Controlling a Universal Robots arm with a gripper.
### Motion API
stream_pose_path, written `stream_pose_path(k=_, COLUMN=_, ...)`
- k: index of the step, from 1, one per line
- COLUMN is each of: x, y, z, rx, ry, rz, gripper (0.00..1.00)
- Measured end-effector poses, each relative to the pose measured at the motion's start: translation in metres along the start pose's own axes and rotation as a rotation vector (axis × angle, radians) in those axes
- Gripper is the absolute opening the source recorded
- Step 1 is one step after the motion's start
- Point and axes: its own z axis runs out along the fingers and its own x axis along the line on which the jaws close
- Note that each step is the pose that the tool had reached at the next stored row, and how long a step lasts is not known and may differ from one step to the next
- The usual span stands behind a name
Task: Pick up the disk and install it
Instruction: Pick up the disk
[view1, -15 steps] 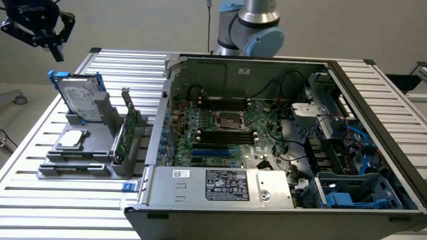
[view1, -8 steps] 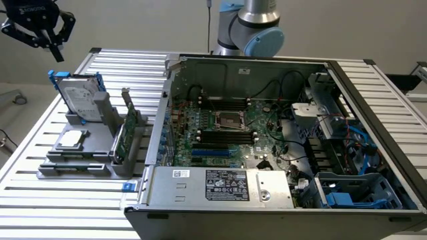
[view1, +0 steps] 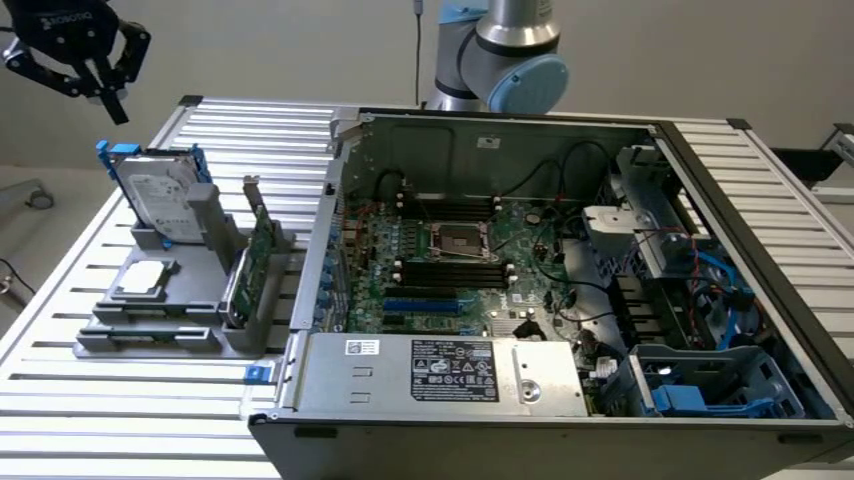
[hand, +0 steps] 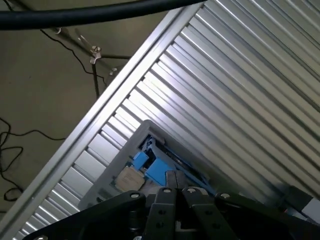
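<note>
Gripper (view1: 110, 100): fingers (hand: 170, 184) pressed together, holding nothing, high over table (view1: 80, 400) edge at exterior view's left | disk (view1: 163, 200): upright in grey stand (view1: 147, 335), below gripper, apart from it, exterior view's left of open case (view1: 534, 140) | chip (view1: 144, 280): flat on stand | green card (view1: 262, 265): upright between disk and case

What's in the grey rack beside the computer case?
The disk stands upright at the back, a silver chip lies flat, a green circuit card stands on edge. The disk's lower edge is covered by its slot.
</note>
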Motion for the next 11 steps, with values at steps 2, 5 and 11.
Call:
stream_pose_path(k=2, x=0.0, y=0.0, z=0.0, rx=-0.0003, ry=0.0006, rz=-0.036, gripper=0.11)
stream_pose_path(k=5, x=0.0, y=0.0, z=0.0001, rx=-0.0009, ry=0.0016, rz=-0.091, gripper=0.11)
stream_pose_path(k=11, x=0.0, y=0.0, z=0.0001, rx=-0.0019, ry=0.0033, rz=-0.2, gripper=0.11)
